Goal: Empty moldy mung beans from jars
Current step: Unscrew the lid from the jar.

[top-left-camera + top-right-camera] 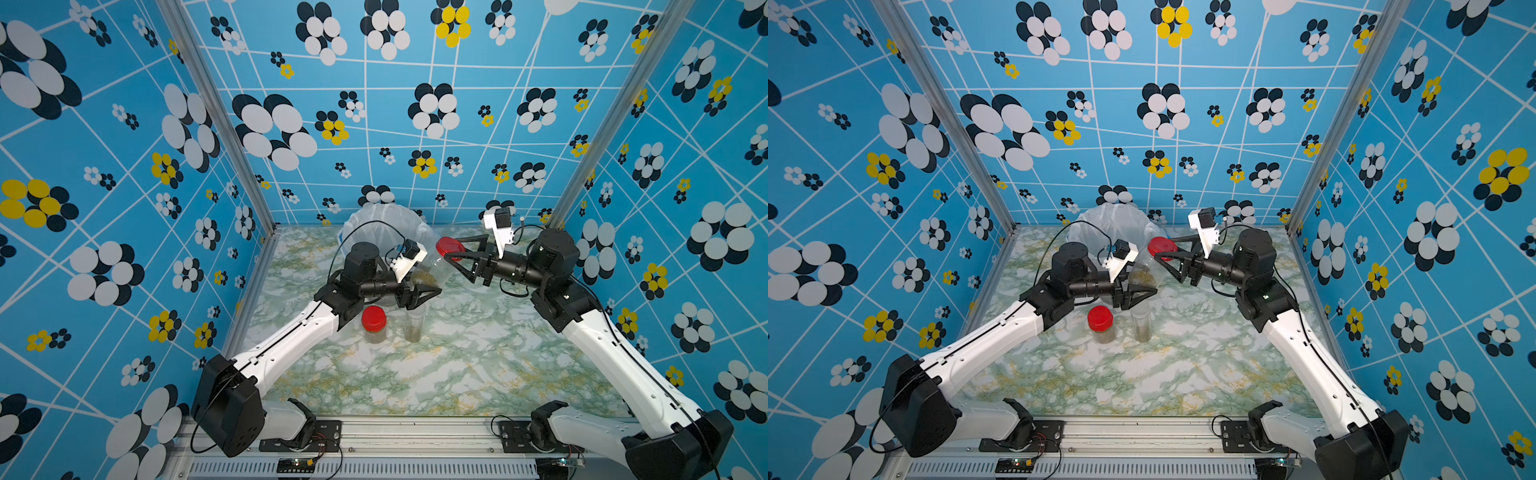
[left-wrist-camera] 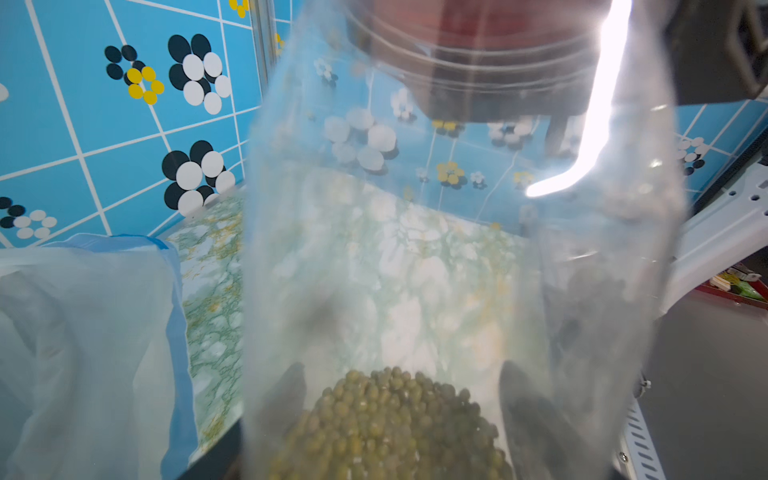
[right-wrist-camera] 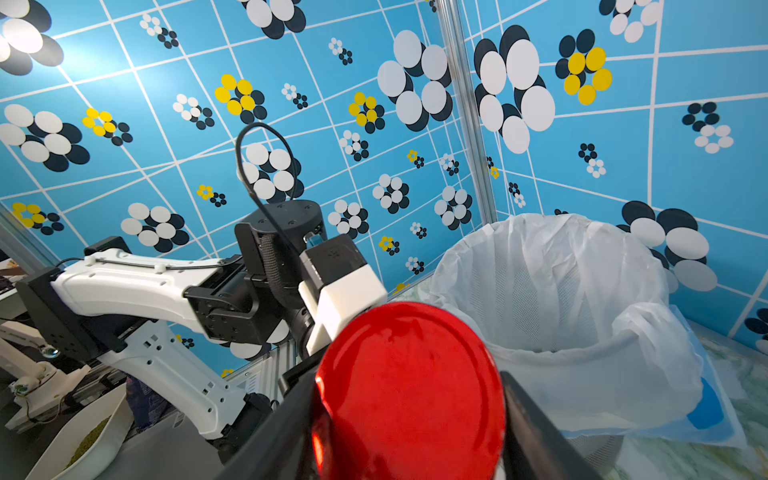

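On the desk (image 1: pixel 457 365), a red-lidded jar (image 1: pixel 374 325) and a taller lidless jar (image 1: pixel 414 328) stand just nearer than the left hand (image 1: pixel 420 292). That hand pinches the base of a tilted jar (image 1: pixel 433 266), where mung beans (image 2: pixel 390 419) lie heaped. The right hand (image 1: pixel 454 250) clamps its red lid (image 1: pixel 447 245), just in front of the lined bucket (image 1: pixel 374 220).

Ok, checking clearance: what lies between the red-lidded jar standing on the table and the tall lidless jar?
Nothing: only bare marbled tabletop separates the red-lidded jar and the lidless jar, in both top views.

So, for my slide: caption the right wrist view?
Right fingers grip the red lid near the lined bucket.
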